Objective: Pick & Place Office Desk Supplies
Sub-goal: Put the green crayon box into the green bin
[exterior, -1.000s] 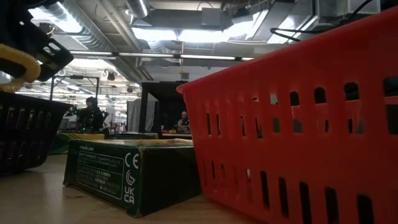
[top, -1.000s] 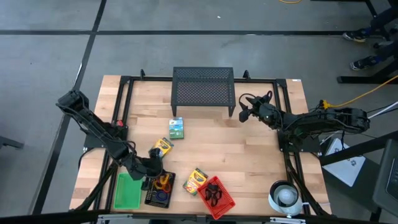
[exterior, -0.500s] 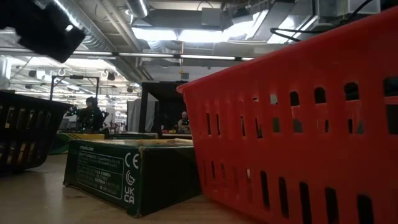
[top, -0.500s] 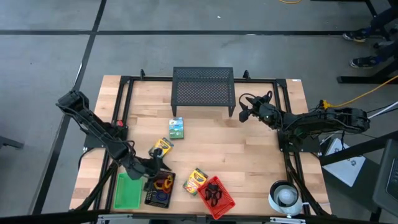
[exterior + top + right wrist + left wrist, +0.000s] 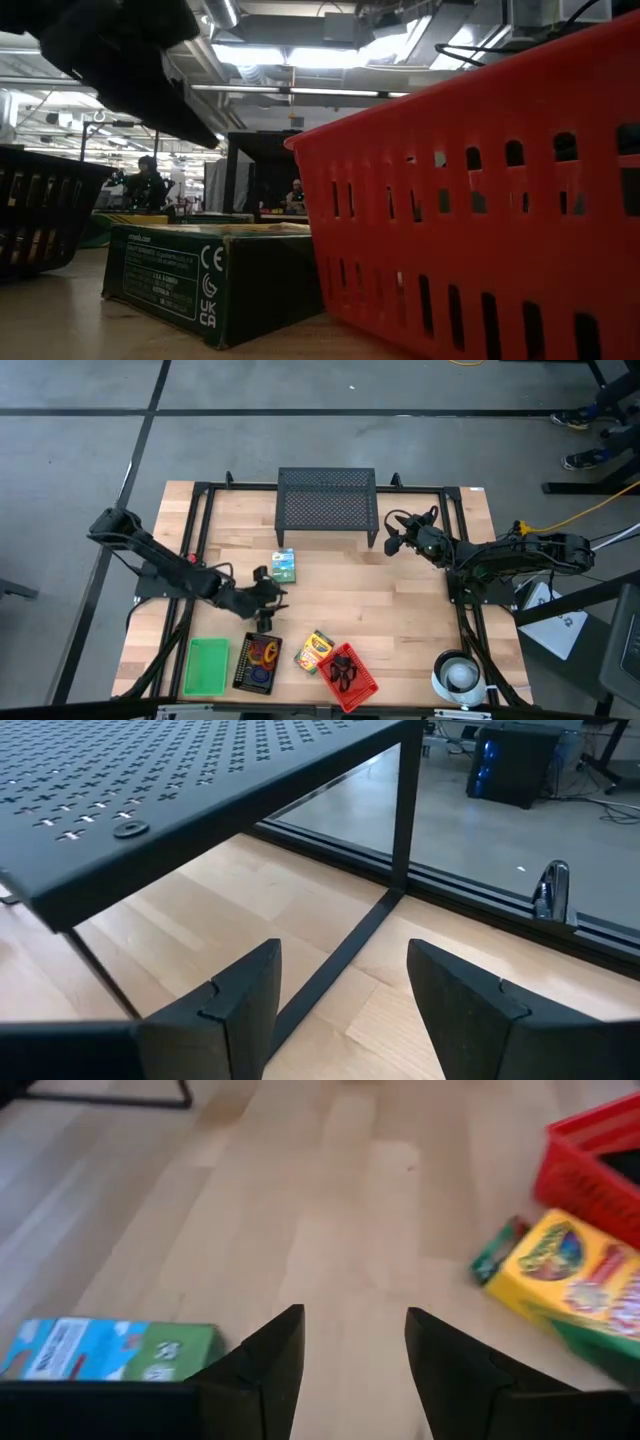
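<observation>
Since the earlier high view, the left gripper [image 5: 266, 603] has left the black tray [image 5: 238, 662], where the rings [image 5: 262, 653] now lie, and swung up the table over the spot where a crayon box lay; that box is hidden beneath it. Its fingers [image 5: 268, 1355] stand apart and bare. Nearest the front edge sit the green tray [image 5: 206, 666], the black tray, another crayon box [image 5: 314, 651] and the red basket [image 5: 362, 680] with black clips [image 5: 342, 669]. Farther back a blue-and-green box [image 5: 284, 566] lies on the wood.

I judge a drop just finished and a fresh pick begun. Next: pick one box, square up, descend, close.

Farthest, the right gripper [image 5: 397, 532] waits unclenched beside the mesh stand [image 5: 327, 505].
</observation>
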You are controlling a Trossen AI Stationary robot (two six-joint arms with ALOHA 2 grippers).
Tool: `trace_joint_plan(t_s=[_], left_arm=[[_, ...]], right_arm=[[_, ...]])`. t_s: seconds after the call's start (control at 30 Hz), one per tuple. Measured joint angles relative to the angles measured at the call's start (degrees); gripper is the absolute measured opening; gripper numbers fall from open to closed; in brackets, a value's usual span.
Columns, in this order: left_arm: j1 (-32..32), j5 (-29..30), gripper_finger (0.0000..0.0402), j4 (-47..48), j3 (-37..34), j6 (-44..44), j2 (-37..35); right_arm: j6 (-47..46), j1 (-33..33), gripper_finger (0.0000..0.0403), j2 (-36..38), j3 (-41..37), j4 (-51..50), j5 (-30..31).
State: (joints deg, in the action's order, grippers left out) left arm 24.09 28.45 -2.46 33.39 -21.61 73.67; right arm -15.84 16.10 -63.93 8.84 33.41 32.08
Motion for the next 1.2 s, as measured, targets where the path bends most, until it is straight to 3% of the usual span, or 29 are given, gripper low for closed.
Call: trace_joint_plan(t_s=[0.1, 0.3, 0.5, 0.7, 1.1, 1.2], left_arm=[[-2.00, -0.07, 0.0169, 1.09, 0.00, 1.74, 0.00], [-6.77, 7.77, 0.0168, 1.03, 0.00, 3.00, 0.00], [-14.32, 7.23, 0.0168, 1.01, 0.00, 1.55, 0.00], [-19.34, 1.97, 0.0161, 4.67, 0.02, 3.44, 0.00], [-21.71, 2.20, 0.0011, 8.90, 0.02, 7.74, 0.85], [-23.00, 1.16, 0.0004, 8.86, 0.02, 7.78, 2.94]], right_arm=[[0.40, 0.00, 0.0219, -0.01, 0.00, 0.00, 0.15], [0.42, -0.01, 0.0219, -0.01, 0.00, 0.00, 1.94], [0.45, 0.00, 0.0219, -0.01, 0.00, -0.04, 1.33], [0.45, -0.01, 0.0219, 0.00, 0.00, -0.20, 1.33], [0.01, -0.01, 0.0219, 0.00, 0.00, -0.23, 1.33], [0.02, -0.02, 0.0219, -0.01, 0.02, -0.04, 1.33]])
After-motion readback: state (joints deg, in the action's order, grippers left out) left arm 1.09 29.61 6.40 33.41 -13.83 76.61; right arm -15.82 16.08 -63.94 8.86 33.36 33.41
